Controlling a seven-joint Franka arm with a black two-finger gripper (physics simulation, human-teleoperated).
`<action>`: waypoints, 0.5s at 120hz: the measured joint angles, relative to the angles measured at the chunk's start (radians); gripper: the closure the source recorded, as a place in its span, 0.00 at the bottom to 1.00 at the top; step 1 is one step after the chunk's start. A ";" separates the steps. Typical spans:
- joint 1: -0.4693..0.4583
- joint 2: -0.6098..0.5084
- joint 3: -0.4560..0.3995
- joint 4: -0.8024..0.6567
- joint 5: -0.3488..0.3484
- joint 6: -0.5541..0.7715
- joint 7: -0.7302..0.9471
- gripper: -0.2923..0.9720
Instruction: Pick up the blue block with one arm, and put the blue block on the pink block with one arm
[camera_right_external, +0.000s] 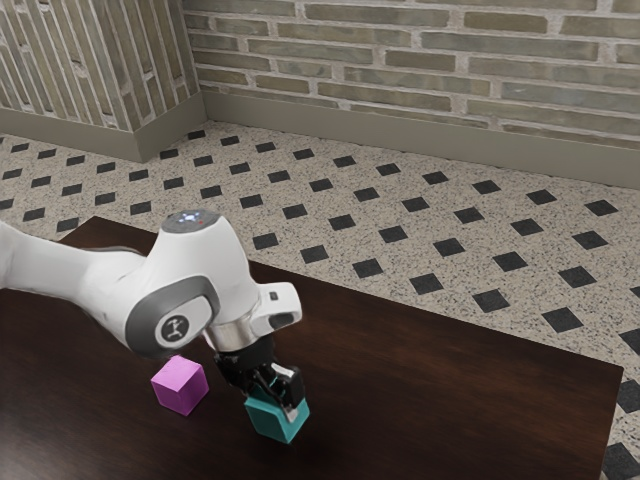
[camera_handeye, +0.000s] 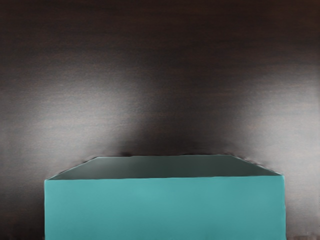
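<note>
item: blue-on-pink stack, at the grasp stage, not yet stacked.
nearest the table's (camera_right_external: 450, 400) front edge, the blue block (camera_right_external: 276, 420) (teal in tone) appeared to rest on the dark wood, and the wrist view had it close under the hand. the gripper (camera_right_external: 278, 395) stood right over its top; whether it had a hold on the block could not be told. the pink block (camera_right_external: 180, 385) sat just beside it, toward the exterior view's left, its top bare. judged outstanding: lift, carry across, set down on pink.
</note>
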 joint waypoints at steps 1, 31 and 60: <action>0.000 -0.005 0.000 0.000 0.002 -0.006 0.000 0.50; 0.052 -0.085 -0.002 0.016 0.078 -0.176 -0.019 0.51; 0.118 -0.134 -0.004 0.021 0.166 -0.281 -0.041 0.51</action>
